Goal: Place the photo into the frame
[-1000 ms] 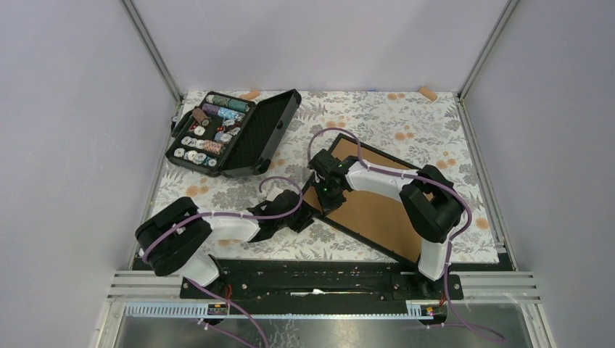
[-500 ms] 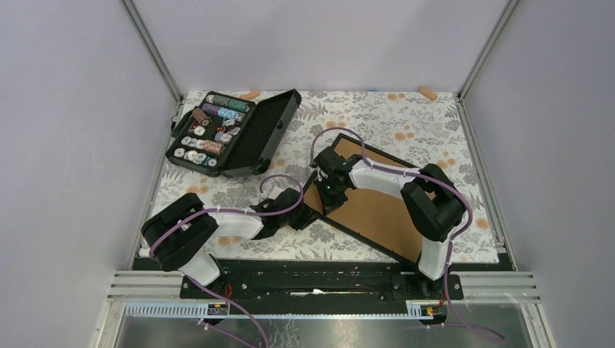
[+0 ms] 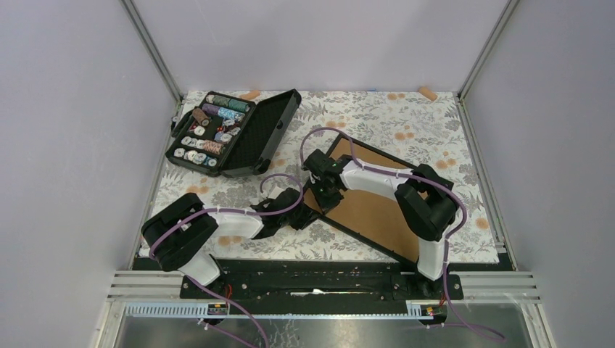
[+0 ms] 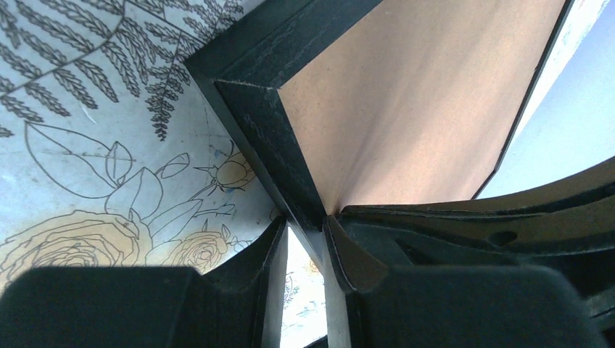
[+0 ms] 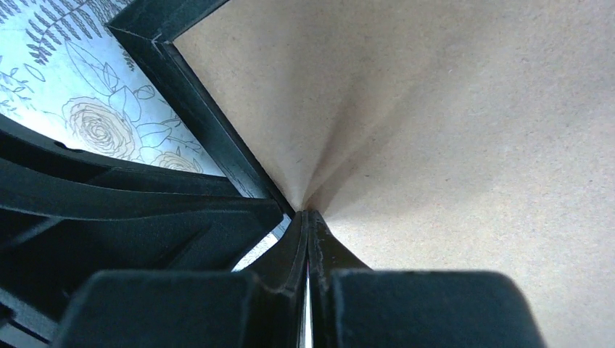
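My left jaws pinch frame (image 4: 255, 134) rail near corner (brown board (image 5: 450, 130) faces up). My right jaws closed, tips on board beside rail. Frame on floral counter (image 3: 391, 119).

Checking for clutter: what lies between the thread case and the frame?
Only bare floral tablecloth separates thread case and frame, purple arm cables looping above it; top view shows this.

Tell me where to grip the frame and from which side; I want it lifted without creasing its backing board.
I'd pinch the thin black rail of the frame by the corner nearest the left arm, coming from the table on that side, straddling the edge. It lies flat, back up; the brown board offers nothing to pinch.
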Robot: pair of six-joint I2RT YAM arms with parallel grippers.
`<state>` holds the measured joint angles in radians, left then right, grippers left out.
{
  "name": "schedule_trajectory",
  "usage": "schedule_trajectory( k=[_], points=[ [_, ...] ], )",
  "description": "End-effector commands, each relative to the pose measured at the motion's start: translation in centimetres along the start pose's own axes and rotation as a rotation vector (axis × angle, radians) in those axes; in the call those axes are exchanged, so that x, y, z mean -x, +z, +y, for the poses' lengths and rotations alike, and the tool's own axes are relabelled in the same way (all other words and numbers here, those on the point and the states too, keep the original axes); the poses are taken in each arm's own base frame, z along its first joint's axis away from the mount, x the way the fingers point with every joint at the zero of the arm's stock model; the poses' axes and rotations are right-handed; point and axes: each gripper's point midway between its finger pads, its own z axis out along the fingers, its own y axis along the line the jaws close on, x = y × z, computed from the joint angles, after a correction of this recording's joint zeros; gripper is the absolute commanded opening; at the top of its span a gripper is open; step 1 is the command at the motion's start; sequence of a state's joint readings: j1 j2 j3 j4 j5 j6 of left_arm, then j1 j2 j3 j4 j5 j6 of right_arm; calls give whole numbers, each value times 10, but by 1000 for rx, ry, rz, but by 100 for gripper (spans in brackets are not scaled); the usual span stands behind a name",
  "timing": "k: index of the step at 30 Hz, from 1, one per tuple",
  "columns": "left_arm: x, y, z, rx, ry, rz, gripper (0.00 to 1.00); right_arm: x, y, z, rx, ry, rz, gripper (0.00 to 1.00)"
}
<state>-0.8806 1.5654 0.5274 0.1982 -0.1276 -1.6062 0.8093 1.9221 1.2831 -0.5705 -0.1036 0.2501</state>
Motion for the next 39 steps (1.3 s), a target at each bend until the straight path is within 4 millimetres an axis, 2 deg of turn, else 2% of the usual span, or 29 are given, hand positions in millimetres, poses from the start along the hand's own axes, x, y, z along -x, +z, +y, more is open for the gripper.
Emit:
schedule_trajectory(
  k=[1,4,9,11,13,16,19,22,26,29,30,32,34,36,39],
  points=[
    [34,-16,155,507,134,-115,24,-47,50,-64,-346,-131,152,0],
    [34,-16,157,508,136,-114,23,-60,56,-77,-456,-166,191,0],
    [35,-18,157,503,140,-118,23,-51,41,-89,-560,-113,131,0],
    [36,-19,156,489,139,-121,23,-48,41,-81,-478,-68,89,0],
    [35,-17,153,459,142,-112,23,-38,47,-64,-280,13,23,0],
    [33,-15,150,422,142,-101,22,-10,44,-45,-46,89,-132,0],
    [33,-15,143,401,171,-94,22,22,26,-53,-118,102,-216,0],
    [35,-17,131,370,220,-97,22,51,-9,-53,-162,103,-303,0],
    [41,-24,109,321,290,-118,24,72,-60,-53,-183,122,-388,17],
    [41,-28,95,260,322,-113,26,65,-74,-42,-124,107,-356,39],
    [37,-28,86,220,335,-95,27,56,-73,-36,-91,89,-315,47],
    [29,-27,70,155,363,-54,33,34,-65,-26,-65,33,-222,54],
    [22,-24,59,107,374,-21,38,13,-57,-22,-81,-35,-155,57],
    [18,-21,57,92,361,-9,40,0,-49,-22,-92,-83,-115,58],
    [14,-15,59,93,349,8,42,-10,-40,-25,-100,-116,-76,52]
  ],
)
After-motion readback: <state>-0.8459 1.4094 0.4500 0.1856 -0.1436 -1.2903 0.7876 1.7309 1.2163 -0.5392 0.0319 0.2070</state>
